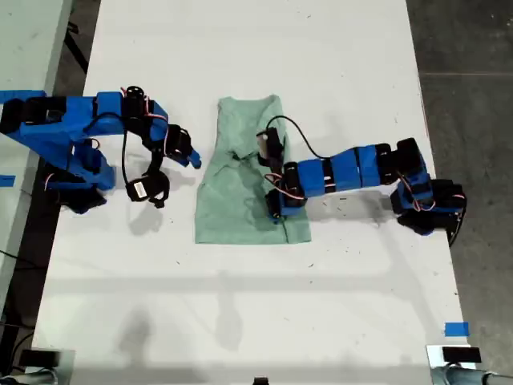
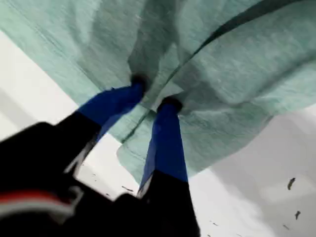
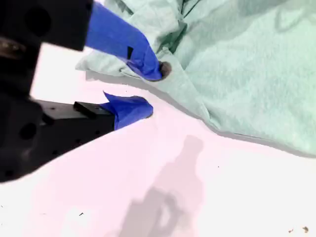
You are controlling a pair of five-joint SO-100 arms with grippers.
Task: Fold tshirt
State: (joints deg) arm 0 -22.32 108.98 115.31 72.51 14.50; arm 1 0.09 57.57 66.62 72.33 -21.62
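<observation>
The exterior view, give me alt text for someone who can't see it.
Seen from above, a pale green tshirt lies partly folded on a white table, with my first gripper closed on bunched cloth near its middle. My second gripper sits open at the shirt's edge on the exterior view's left.

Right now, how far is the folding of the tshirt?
Done: the tshirt already lies partly folded. In hand: my first gripper pinches bunched cloth at its middle; my second gripper sits open at its edge. Left: the crosswise folds and smoothing.
</observation>
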